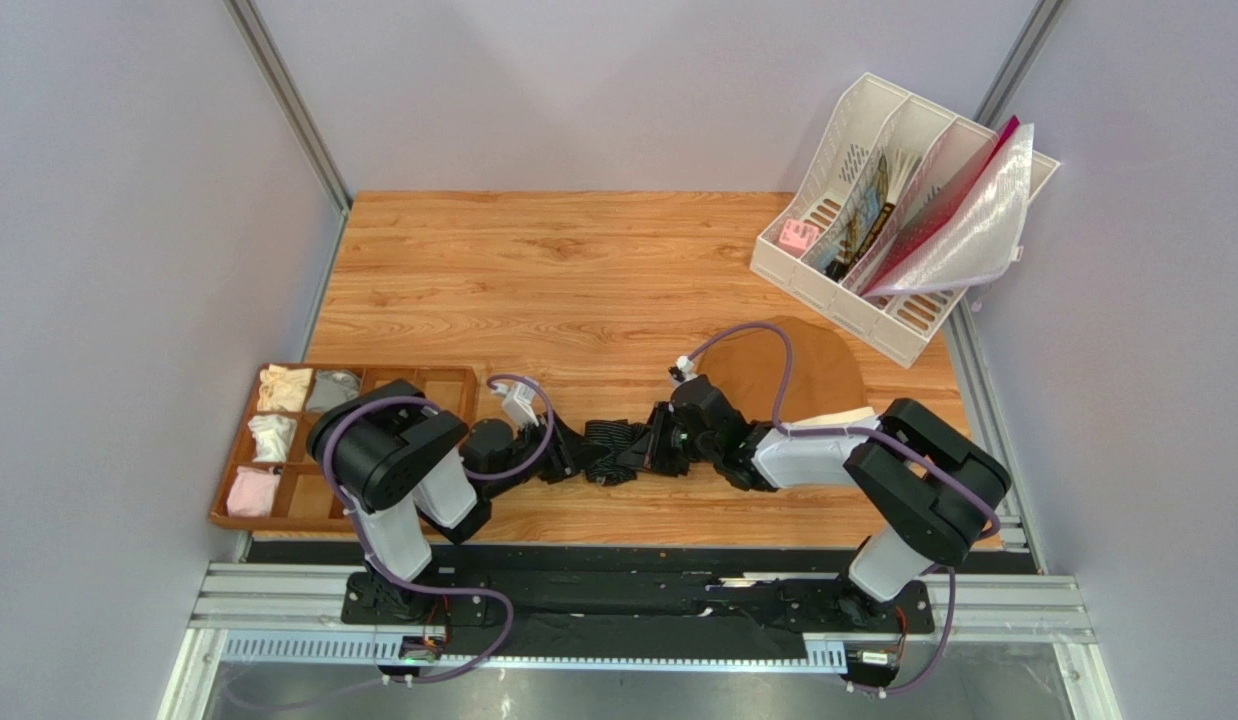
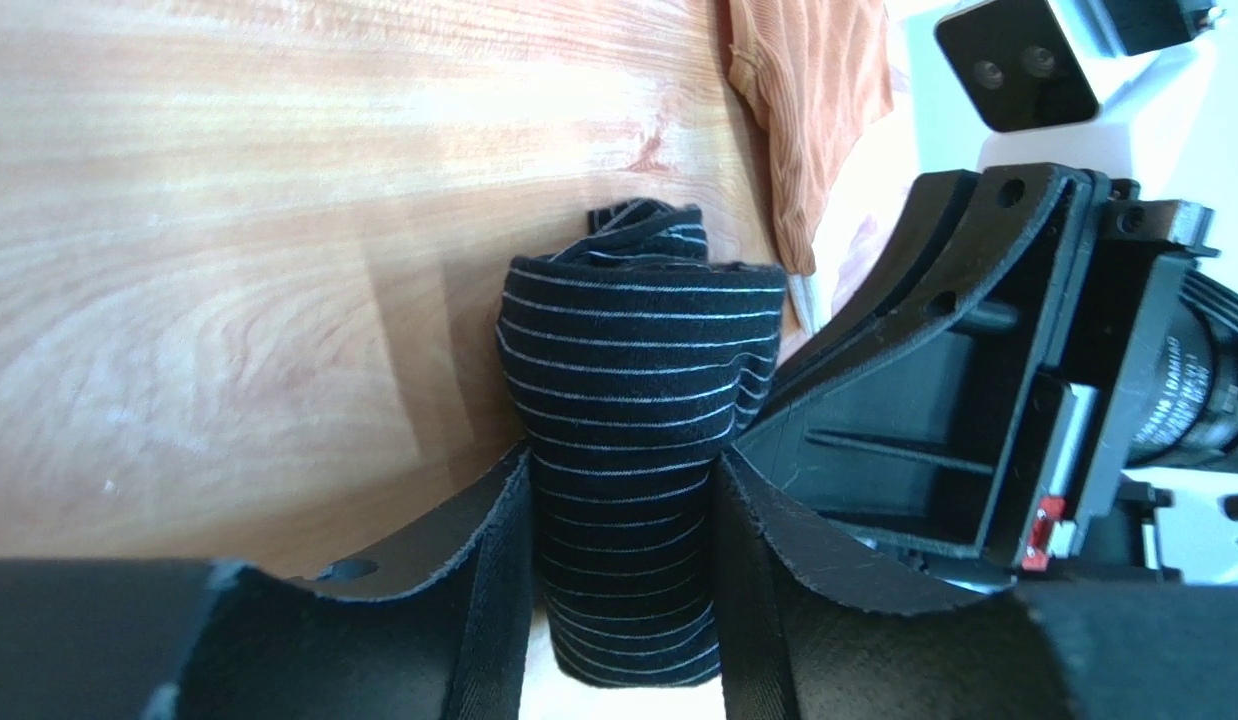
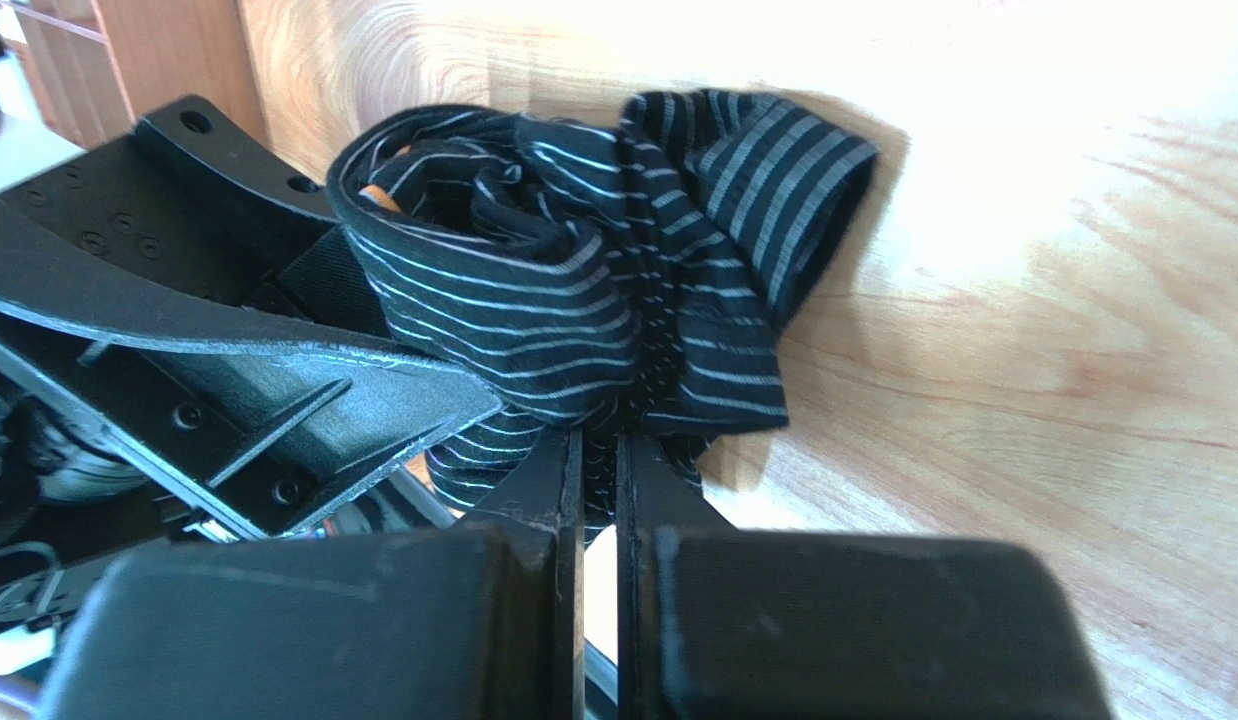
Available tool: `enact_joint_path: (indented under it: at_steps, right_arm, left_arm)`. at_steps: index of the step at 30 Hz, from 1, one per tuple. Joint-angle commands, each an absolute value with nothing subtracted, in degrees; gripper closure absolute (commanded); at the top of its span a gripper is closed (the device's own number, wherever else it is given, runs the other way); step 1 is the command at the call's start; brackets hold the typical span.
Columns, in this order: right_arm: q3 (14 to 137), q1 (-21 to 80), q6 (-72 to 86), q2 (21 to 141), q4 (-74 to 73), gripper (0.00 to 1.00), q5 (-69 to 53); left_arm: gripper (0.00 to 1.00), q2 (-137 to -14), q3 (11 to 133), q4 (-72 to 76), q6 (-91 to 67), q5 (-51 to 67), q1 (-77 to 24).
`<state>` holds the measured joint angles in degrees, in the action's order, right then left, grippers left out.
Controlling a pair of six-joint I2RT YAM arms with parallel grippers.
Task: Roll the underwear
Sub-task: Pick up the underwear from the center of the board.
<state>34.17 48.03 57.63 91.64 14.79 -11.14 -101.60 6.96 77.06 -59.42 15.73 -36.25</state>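
**A:** Where is the underwear?

**B:** The underwear (image 1: 618, 450) is black with thin pale stripes. It sits on the table (image 1: 580, 270) as a tight bundle, near the brown briefs (image 1: 798, 368), on their left and closer to the arm bases.

**A:** What are the grippers doing?

**B:** The left gripper (image 2: 622, 495) has its jaws at a middling width. One finger presses each side of the roll, so it holds the side farther from the brown briefs. The right gripper (image 3: 598, 450) is closed almost flat. It seems to pinch a thin fold of fabric at the side nearer the brown briefs.

**A:** How does the roll lie?

**B:** Its long axis runs front to back, across the line between the grippers. Neither arm is nearer; each has one side.

**A:** What does the next move depend on?

**B:** The roll looks almost finished. A loose flap shows at the end nearer the brown briefs. Any release or tuck probably has to work along that axis, or the coil may spring open.
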Motion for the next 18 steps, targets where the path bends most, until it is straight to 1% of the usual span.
enact_joint_path:
  at_steps: [1,3,4,7,8,11,12,13,14,15,16,17,18]
  right_arm:
    - [36.6,49.7,55.0,92.5,12.4,1.00,-10.3]
    - [36.7,49.7,54.8,92.7,12.4,1.00,-10.5]
    - [36.7,49.7,54.8,92.6,12.4,1.00,-10.5]
    - [36.9,49.7,53.9,91.8,10.7,1.00,-9.6]
    - [37.1,49.7,53.0,90.7,9.9,0.98,-8.7]
    - [38.3,49.6,50.5,87.5,4.1,0.74,-5.4]
    - [38.6,49.5,48.9,86.4,2.4,0.56,-4.2]
    - [38.8,49.4,48.0,85.2,0.3,0.49,-2.1]
    - [38.7,49.0,47.5,82.6,-1.8,0.45,-1.2]
    - [38.5,48.6,46.5,81.2,-3.8,0.39,-0.4]
    - [38.3,48.3,46.1,79.9,-4.7,0.37,-0.1]
    - [38.1,47.3,45.5,77.3,-5.4,0.36,2.4]
    - [37.8,46.9,44.7,76.0,-6.8,0.36,3.0]
  left_arm:
    - [0.59,-99.5,10.1,72.3,-55.6,15.7,-38.7]
    - [0.65,-98.7,11.2,69.9,-55.0,15.7,-38.9]
    - [0.72,-98.0,11.4,69.4,-54.8,15.7,-39.1]
    - [0.79,-96.6,12.4,65.4,-53.9,15.2,-39.1]
    - [0.79,-96.0,12.8,63.4,-52.8,15.1,-39.0]
    - [0.82,-92.1,15.1,52.2,-49.8,14.4,-39.0]
    - [0.82,-89.4,15.8,44.9,-48.7,14.2,-39.0]
    - [0.82,-87.8,17.6,40.9,-46.3,13.3,-39.0]
    - [0.82,-86.1,18.5,32.3,-44.8,12.6,-39.1]
    - [0.82,-82.7,19.7,27.9,-43.4,10.7,-39.0]
    - [0.82,-81.1,21.9,23.5,-40.4,9.6,-39.0]
    - [0.82,-79.6,23.2,15.5,-39.0,8.4,-39.0]
    - [0.82,-77.2,24.2,12.0,-37.6,6.3,-39.1]
